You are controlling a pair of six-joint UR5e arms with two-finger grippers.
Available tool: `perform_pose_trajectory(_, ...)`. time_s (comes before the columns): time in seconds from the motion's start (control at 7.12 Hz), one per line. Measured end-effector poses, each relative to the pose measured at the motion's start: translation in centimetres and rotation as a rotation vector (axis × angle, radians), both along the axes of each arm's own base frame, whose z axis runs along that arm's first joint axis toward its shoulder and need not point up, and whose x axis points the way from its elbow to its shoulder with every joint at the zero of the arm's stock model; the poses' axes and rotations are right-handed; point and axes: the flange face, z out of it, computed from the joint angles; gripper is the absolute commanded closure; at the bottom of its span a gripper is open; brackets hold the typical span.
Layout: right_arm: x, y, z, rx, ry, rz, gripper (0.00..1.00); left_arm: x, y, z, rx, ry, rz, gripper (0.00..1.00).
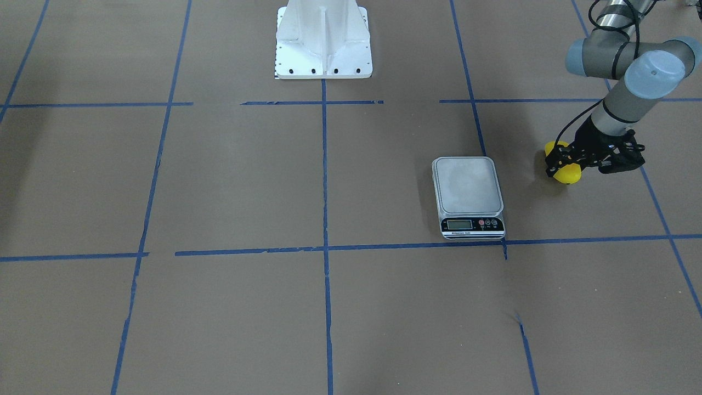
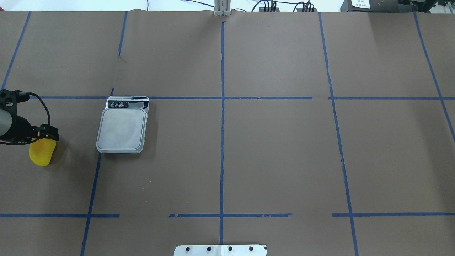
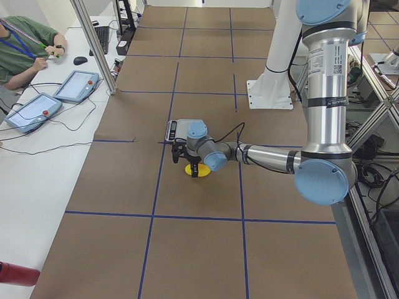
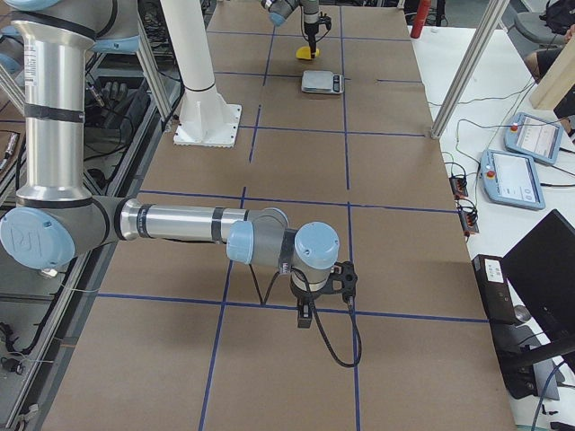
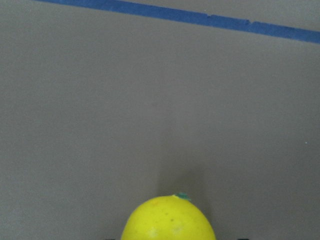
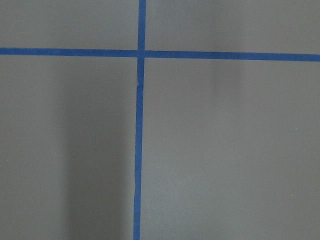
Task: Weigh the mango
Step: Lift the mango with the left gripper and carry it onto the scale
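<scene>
And the left tool [image 1: 560,160] was closing on the mango [image 1: 568,174] across its middle, long axis level, an end poking out either side; right tool [image 4: 305,314], grip unreadable.

Brown paper covers the surface [image 2: 277,156], marked into large rectangles by blue tape lines [image 2: 222,142] that are torn and gapped in places; black cables [image 2: 270,5] bunch along its far edge. On one long side stands a white bench [image 3: 37,180] carrying two grey tablet-style pendants with red buttons [image 3: 32,111] [image 3: 76,85], loose wires, a black mouse [image 3: 80,60] and a keyboard [image 3: 101,38], with a seated operator in a green shirt [image 3: 22,43] at its far end. A slanted aluminium post [image 3: 93,43] rises from the surface edge by the bench, a red cylinder [image 3: 15,274] lies at the near corner, and a dark screen [image 4: 544,269] sits at the bench's other end.
</scene>
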Motion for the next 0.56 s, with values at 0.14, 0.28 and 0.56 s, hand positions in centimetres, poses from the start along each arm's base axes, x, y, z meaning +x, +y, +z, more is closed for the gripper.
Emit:
perform_pose_trajectory(0.14,0.0,0.0,0.0,0.0,0.0,0.0,0.0,-0.4,0.2,-0.2,0.007,0.001,0.005,1.0)
perform_pose_trajectory(0.28,0.0,0.0,0.0,0.0,0.0,0.0,0.0,-1.1,0.7,-1.4,0.022,0.009,0.015,1.0)
perform_pose_trajectory(0.56,0.0,0.0,0.0,0.0,0.0,0.0,0.0,-2.2,1.3,-6.7,0.023,-0.005,0.054,1.0)
